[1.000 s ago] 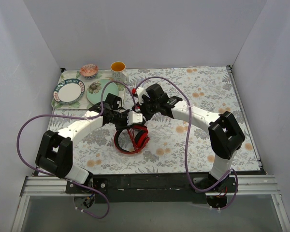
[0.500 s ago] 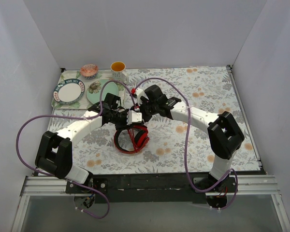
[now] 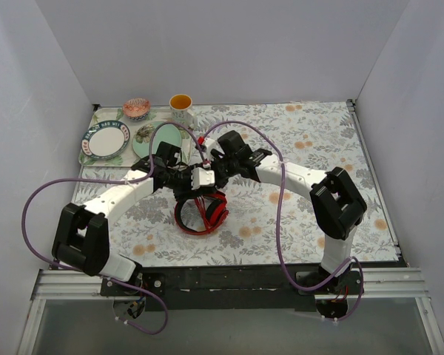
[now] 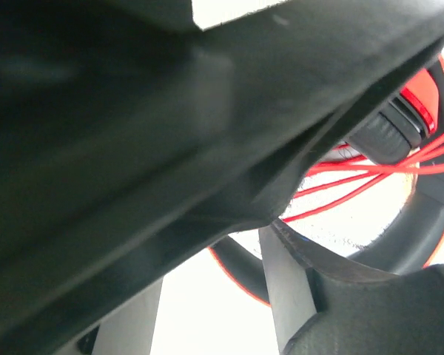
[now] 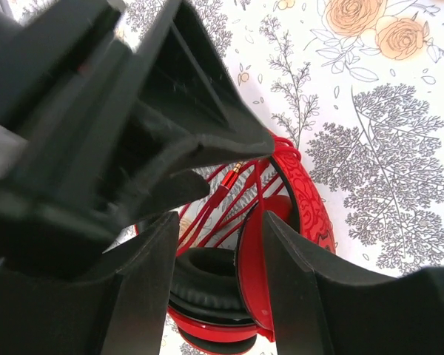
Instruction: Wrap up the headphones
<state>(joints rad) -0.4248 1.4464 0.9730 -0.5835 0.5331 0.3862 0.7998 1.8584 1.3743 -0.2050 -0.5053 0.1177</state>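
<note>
Now: both claws crowd over the headphones

Versus a second ago: left arm's wrist is pulled slightly back toward the left, right arm's elbow and wrist have swung left, so the two wrists overlap more in the top view. Headphones (image 3: 218, 209) have not moved on the floral table (image 3: 318, 140).

Left gripper (image 4: 211, 270): finger bases stand apart with bright table showing in the gap. The tips are hidden behind a big dark bar, apparently the other arm's claw, crossing its view. Nothing seen gripped. Beyond it lie the black headband arc, a black ear pad, and taut red strands running in from the right under the dark bar.

Headphones lie flat just nearer the bases than both claws, mid-table. The headband loop is on the left, the red earcups on the right, and the cable (image 5: 283, 143) is strung across the loop.

Right gripper (image 5: 220, 222): fingers apart and empty. Below the gap sit an earcup (image 5: 251, 274) and its black pad. The red headband (image 5: 308, 200) curves just right of the right finger. The plug (image 5: 222, 191) points up toward the tip of the dark claw at upper left; I cannot tell whether they touch. Cable loops bunch at that tip
</note>
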